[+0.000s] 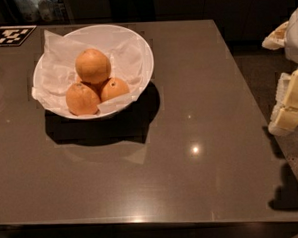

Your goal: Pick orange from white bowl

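Note:
The white bowl (147, 66) stands on the far left part of a glossy grey table (191, 154). It is lined with crumpled white paper and holds three oranges. The orange (92, 65), the largest, rests on top of the two smaller oranges, one at the front left (82, 98) and one at the front right (114, 88). My gripper (290, 106) is at the right edge of the view, beyond the table's right edge and far from the bowl. It holds nothing that I can see.
A black-and-white marker tag (9, 34) lies at the table's far left corner. The table's front edge runs along the bottom and its right edge slants near my gripper. Dark cabinets stand behind, and speckled floor shows at the right.

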You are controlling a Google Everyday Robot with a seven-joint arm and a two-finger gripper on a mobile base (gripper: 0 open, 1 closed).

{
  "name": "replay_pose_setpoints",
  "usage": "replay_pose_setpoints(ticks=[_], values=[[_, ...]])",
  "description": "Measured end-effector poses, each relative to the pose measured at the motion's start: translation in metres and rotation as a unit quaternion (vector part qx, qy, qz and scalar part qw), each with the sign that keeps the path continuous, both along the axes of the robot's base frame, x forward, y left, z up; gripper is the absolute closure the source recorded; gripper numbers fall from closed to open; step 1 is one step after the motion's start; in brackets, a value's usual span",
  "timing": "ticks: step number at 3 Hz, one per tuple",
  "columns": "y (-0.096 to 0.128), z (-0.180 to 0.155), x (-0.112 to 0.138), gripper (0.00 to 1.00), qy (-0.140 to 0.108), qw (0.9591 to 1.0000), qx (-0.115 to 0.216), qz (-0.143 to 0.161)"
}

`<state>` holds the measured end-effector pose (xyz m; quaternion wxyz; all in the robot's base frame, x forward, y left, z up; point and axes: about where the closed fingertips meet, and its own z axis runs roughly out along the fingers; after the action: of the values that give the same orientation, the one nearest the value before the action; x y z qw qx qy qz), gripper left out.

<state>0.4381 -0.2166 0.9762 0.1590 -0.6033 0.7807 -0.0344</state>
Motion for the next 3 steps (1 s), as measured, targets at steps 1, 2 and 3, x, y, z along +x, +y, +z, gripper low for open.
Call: replay_pose_setpoints(ticks=[1, 2, 3], values=[[0.000, 0.000, 0.000, 0.00, 0.000, 1.0000, 0.000, 0.000], [0.004, 0.005, 0.003, 0.00, 0.001, 1.0000, -0.001, -0.003], [0.019, 0.016, 0.021, 0.00, 0.008, 0.9998, -0.016, 0.000]])
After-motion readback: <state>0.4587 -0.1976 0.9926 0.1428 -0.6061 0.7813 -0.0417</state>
